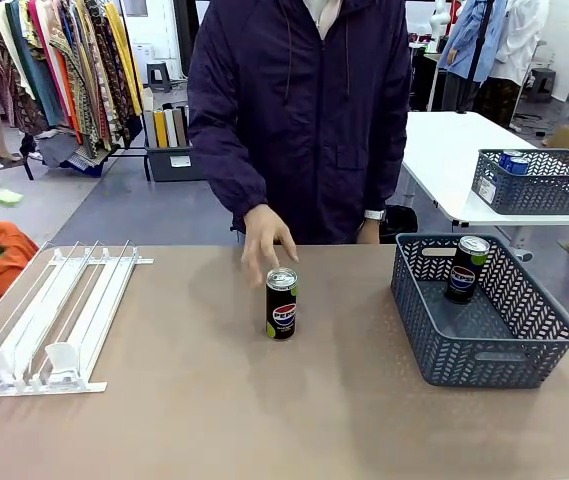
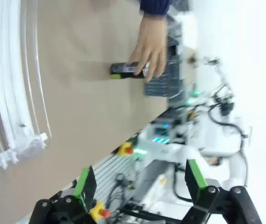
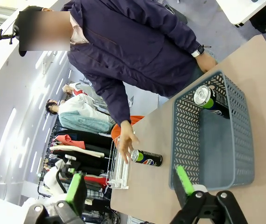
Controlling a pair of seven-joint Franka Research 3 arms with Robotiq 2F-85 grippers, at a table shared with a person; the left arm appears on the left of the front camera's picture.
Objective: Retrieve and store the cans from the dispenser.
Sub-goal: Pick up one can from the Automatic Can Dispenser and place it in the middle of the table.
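Black silver-topped Pepsi can [image 1: 281, 304], upright

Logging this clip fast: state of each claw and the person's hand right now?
Left claw: open, holding nothing.
Right claw: open, holding nothing.
Person's hand: open, fingers just above the Pepsi can on the table.

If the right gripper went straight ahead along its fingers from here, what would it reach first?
Most likely the person, whose arm is ahead of the open right gripper. The Pepsi can on the table lies off to one side. Depth is uncertain.
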